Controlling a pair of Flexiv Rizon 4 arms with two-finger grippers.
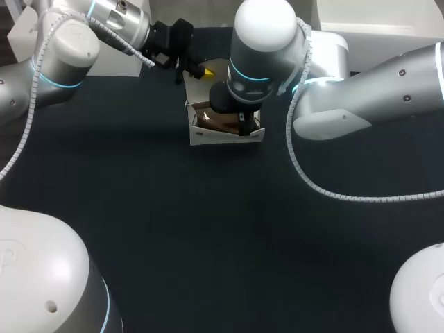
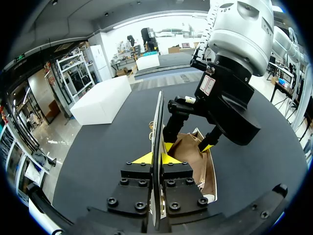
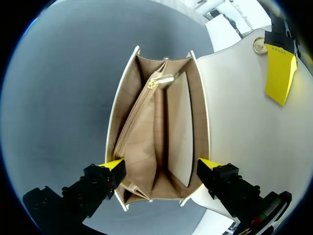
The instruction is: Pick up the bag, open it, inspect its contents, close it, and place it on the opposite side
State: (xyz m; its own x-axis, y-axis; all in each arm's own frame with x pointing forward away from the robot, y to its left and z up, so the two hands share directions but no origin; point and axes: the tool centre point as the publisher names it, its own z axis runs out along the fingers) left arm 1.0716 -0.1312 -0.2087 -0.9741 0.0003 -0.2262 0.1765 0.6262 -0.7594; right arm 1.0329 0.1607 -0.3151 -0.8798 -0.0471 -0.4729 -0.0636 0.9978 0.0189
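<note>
A white bag (image 1: 225,136) stands upright on the dark table (image 1: 208,229), far middle, its tan inside (image 3: 156,122) laid open with a gold zip pull at one end. My left gripper (image 1: 203,71) is shut on the raised flap (image 2: 158,117), which runs edge-on between its yellow tips (image 2: 157,158). My right gripper (image 1: 239,118) hangs tilted over the opening. It is open (image 3: 162,165), one yellow tip at each long wall of the bag. The flap (image 3: 239,122) and its gold clasp (image 3: 259,46) lie beside the right gripper, with a left fingertip (image 3: 279,73) on the flap.
White blocks stand at the table's far edge behind my left arm (image 1: 118,64) and my right arm (image 1: 388,31). My arms' rounded white bases fill the near corners (image 1: 41,277) (image 1: 423,295). Bare dark tabletop stretches in front of the bag.
</note>
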